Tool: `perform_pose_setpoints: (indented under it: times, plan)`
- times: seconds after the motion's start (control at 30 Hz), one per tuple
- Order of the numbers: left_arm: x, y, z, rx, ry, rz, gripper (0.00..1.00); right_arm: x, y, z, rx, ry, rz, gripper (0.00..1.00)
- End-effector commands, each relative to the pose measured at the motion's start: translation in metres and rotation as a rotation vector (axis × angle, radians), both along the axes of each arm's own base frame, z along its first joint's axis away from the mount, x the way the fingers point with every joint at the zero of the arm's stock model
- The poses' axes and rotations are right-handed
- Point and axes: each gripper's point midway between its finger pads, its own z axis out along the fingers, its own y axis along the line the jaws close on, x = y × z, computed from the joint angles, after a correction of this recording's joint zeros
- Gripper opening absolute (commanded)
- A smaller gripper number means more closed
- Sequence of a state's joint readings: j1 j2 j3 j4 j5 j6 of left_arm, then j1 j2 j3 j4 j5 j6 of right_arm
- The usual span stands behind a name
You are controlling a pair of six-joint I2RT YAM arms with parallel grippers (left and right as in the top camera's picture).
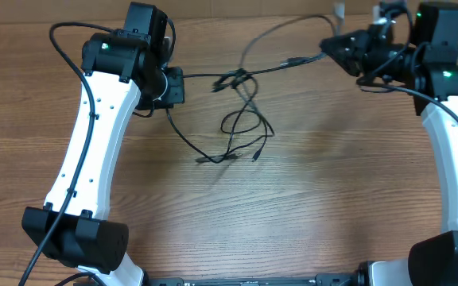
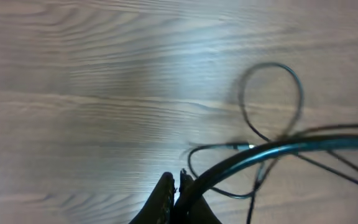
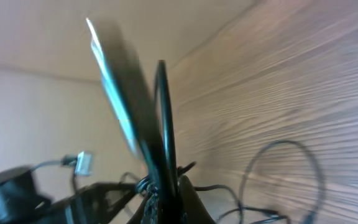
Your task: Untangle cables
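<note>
Thin black cables [image 1: 243,121] lie in a loose tangle of loops at the table's middle, with a knot [image 1: 233,79] at their far end. My left gripper [image 1: 176,85] is shut on a strand that runs right to that knot. In the left wrist view the gripper [image 2: 176,182] pinches this cable [image 2: 278,149], and a loop [image 2: 272,93] lies beyond. My right gripper [image 1: 330,48] at the far right is shut on a cable [image 1: 293,60] stretched from the knot. In the right wrist view the gripper [image 3: 166,196] clamps dark strands [image 3: 161,112] that rise upward.
A grey cord arcs from the tangle up to my right gripper, ending in a pale plug [image 1: 339,10], which shows as a silvery plug [image 3: 82,163] in the right wrist view. Bare wooden tabletop [image 1: 308,206] stretches across the front. Both white arms flank the sides.
</note>
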State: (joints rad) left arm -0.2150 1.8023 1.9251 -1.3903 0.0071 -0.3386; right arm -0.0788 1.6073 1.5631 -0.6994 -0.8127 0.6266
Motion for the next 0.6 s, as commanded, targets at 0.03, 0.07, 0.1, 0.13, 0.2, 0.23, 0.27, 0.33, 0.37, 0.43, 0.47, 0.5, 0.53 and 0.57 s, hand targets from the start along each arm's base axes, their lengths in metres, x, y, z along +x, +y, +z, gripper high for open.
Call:
perform_pose_setpoints:
  times: [0.03, 0.07, 0.1, 0.13, 0.2, 0.23, 0.27, 0.33, 0.37, 0.43, 0.47, 0.5, 0.53, 0.57]
  plan:
    - [0.000, 0.055, 0.007, 0.197, -0.041, 0.302, 0.04, 0.008, -0.059, -0.001, -0.169, -0.035, -0.199, 0.04]
    - [-0.002, 0.063, 0.008, 0.227, -0.040, 0.346, 0.04, 0.008, -0.070, -0.005, -0.188, -0.015, -0.235, 0.04]
    - [-0.006, 0.073, 0.008, 0.257, -0.036, 0.389, 0.04, 0.007, -0.081, -0.009, -0.205, 0.003, -0.270, 0.04]
    - [-0.009, 0.080, 0.009, 0.279, -0.033, 0.423, 0.04, 0.007, -0.091, -0.012, -0.219, 0.019, -0.301, 0.04]
    - [-0.013, 0.095, 0.010, 0.311, -0.026, 0.480, 0.04, 0.005, -0.107, -0.016, -0.236, 0.040, -0.347, 0.04]
    - [-0.016, 0.103, 0.011, 0.322, -0.022, 0.510, 0.04, 0.004, -0.113, -0.018, -0.237, 0.048, -0.362, 0.04]
    - [-0.017, 0.109, 0.011, 0.323, -0.017, 0.535, 0.04, 0.003, -0.119, -0.019, -0.237, 0.055, -0.374, 0.04]
    - [-0.019, 0.121, 0.010, 0.316, -0.006, 0.578, 0.04, 0.001, -0.128, -0.020, -0.236, 0.068, -0.395, 0.04]
    - [-0.020, 0.125, 0.009, 0.306, 0.002, 0.592, 0.04, 0.000, -0.132, -0.021, -0.235, 0.073, -0.403, 0.04]
    - [-0.022, 0.131, 0.007, 0.276, 0.021, 0.615, 0.04, -0.002, -0.137, -0.022, -0.234, 0.082, -0.415, 0.04]
    - [-0.023, 0.132, 0.005, 0.256, 0.031, 0.621, 0.04, -0.002, -0.138, -0.023, -0.233, 0.087, -0.418, 0.04]
    - [-0.023, 0.132, 0.004, 0.234, 0.040, 0.618, 0.04, -0.003, -0.138, -0.023, -0.233, 0.090, -0.417, 0.06]
    - [-0.020, 0.125, 0.001, 0.178, 0.053, 0.570, 0.04, -0.004, -0.136, -0.025, -0.230, 0.099, -0.412, 0.30]
    - [-0.017, 0.119, 0.001, 0.150, 0.055, 0.531, 0.04, -0.005, -0.133, -0.025, -0.228, 0.103, -0.404, 0.45]
